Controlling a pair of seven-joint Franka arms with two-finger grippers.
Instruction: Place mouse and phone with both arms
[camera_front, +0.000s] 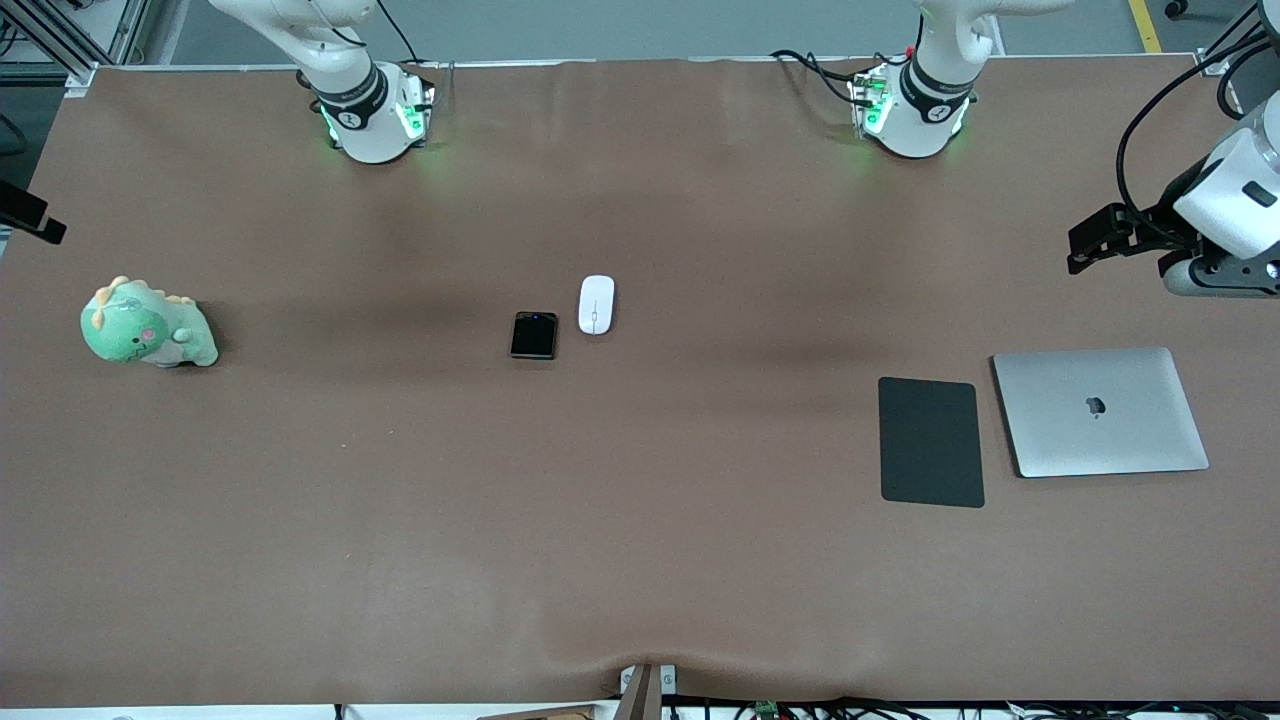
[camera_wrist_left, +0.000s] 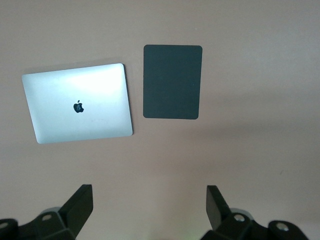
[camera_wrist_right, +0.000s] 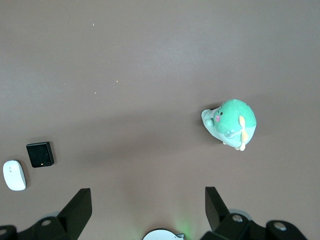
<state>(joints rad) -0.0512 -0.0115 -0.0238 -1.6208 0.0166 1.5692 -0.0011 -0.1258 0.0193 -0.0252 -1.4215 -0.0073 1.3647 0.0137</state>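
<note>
The white oval mouse lies on the brown table near its middle. The small black phone lies beside it, slightly nearer the front camera and toward the right arm's end. Both also show in the right wrist view, the mouse and the phone. My left gripper hangs high over the left arm's end of the table, above the laptop area; its wrist view shows it open and empty. My right gripper is open and empty, high above its own base, and just showing at the edge of the front view.
A matte black pad and a closed silver laptop lie side by side at the left arm's end, also in the left wrist view as pad and laptop. A green plush dinosaur sits at the right arm's end.
</note>
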